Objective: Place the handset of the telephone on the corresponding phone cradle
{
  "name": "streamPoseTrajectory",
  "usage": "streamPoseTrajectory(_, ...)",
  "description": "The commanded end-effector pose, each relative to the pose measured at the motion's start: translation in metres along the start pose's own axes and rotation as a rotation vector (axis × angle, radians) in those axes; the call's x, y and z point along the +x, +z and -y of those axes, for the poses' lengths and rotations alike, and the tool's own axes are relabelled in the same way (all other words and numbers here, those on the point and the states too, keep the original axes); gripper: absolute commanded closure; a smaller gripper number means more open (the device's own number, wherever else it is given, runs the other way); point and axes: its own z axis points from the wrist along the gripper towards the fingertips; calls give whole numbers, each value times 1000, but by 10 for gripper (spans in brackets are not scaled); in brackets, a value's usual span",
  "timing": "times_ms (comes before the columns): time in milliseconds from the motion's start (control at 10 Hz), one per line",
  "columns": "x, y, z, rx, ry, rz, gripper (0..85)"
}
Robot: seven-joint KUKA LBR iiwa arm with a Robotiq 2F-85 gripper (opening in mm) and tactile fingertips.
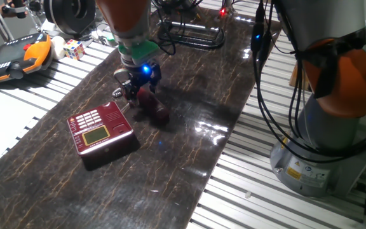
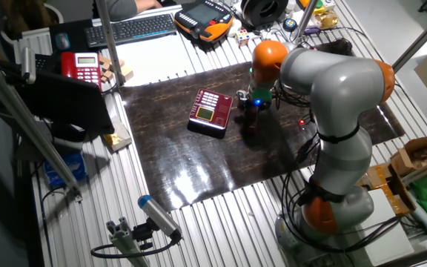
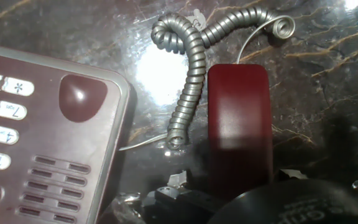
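Observation:
The dark red telephone (image 1: 100,130) lies on the dark mat, with pale keypad buttons and a yellowish-green display. Its phone cradle (image 1: 123,119) runs along the side facing the handset and is empty; in the hand view the cradle (image 3: 73,124) shows a round cup and slots. The handset (image 1: 156,109) lies low on the mat just right of the phone, and its curly silver cord (image 3: 191,81) trails ahead. My gripper (image 1: 136,89) straddles the handset's middle, and its dark fingers (image 3: 173,198) are still open. It also shows in the other fixed view (image 2: 248,101).
An orange-black device (image 1: 14,57) and a small colour cube (image 1: 74,48) lie beyond the mat's far left corner. Black cables (image 1: 189,28) lie at the mat's back edge. The arm's base (image 1: 326,146) stands at the right. A second red phone (image 2: 80,68) sits off the mat.

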Motion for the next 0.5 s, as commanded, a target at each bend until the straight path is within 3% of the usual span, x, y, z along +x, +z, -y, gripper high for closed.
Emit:
streamPoseTrajectory(0,0,1,0,-4,-1,-2,120)
streamPoseTrajectory(400,1,7,2,-12,-5,0,147)
